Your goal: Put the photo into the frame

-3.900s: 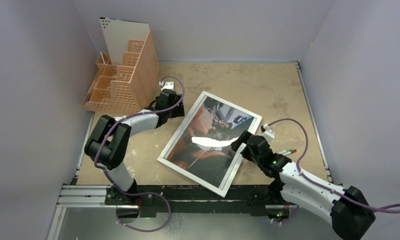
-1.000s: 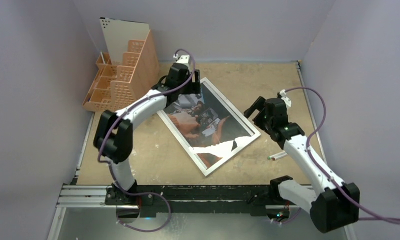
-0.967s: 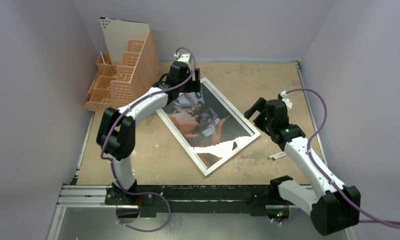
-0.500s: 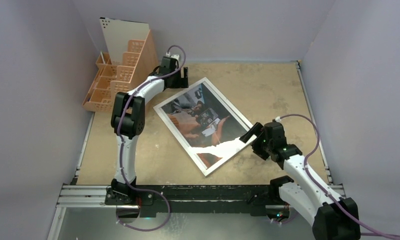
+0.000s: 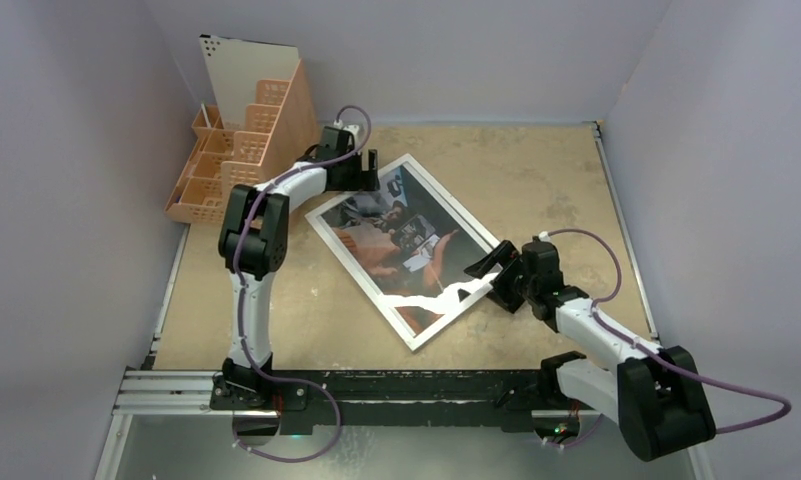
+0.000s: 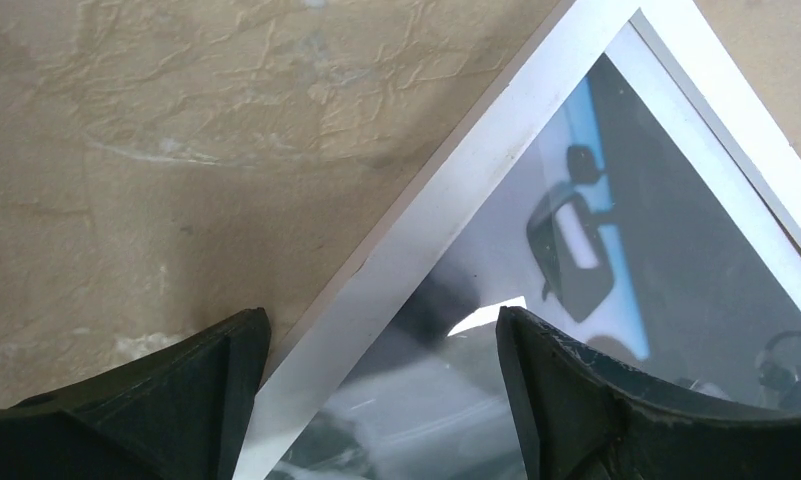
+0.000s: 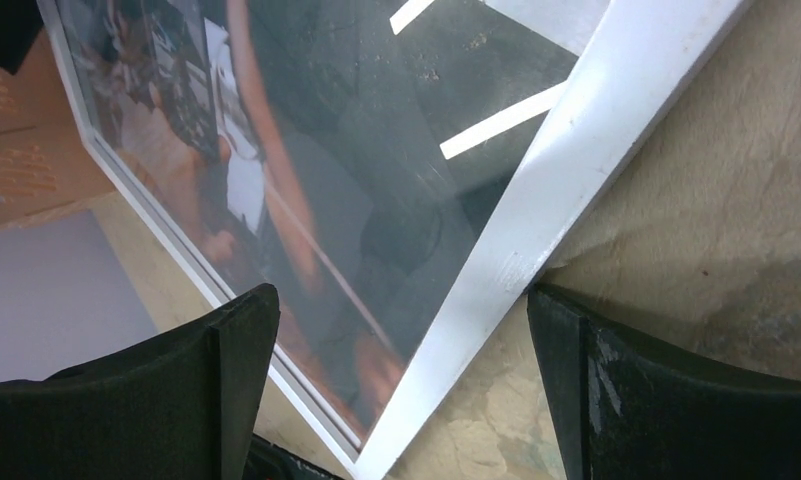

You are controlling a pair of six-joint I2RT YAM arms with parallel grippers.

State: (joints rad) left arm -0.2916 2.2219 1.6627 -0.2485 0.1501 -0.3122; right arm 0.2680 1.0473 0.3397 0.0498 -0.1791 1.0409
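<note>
**Flat on the table and nobody's got a grip**

And here we are: the large thin white-rimmed picture frame (image 5: 454, 201) lies face up on the tan textured tabletop (image 5: 546, 180), turned on the diagonal. The glossy dark and orange-tan photo of a man in a car (image 5: 396, 235) shows through the clear pane, so by the look of it the print is already seated inside.

Over at the far corner, the left gripper (image 6: 376, 335) has its jaws spread wide. The white rim runs up between them, squeezed by neither. At the opposite edge it's the same story. The right gripper (image 7: 401, 300) stands apart too, one finger over the pane and one over bare table, with the rim between them.

Why opposite ends? My read: from there the two arms could square the frame up or steady it. That's a judgement, mind.

Back left, the orange lattice desk rack (image 5: 246, 165) holds a pale upright board (image 5: 241, 70), well apart from the action.
</note>
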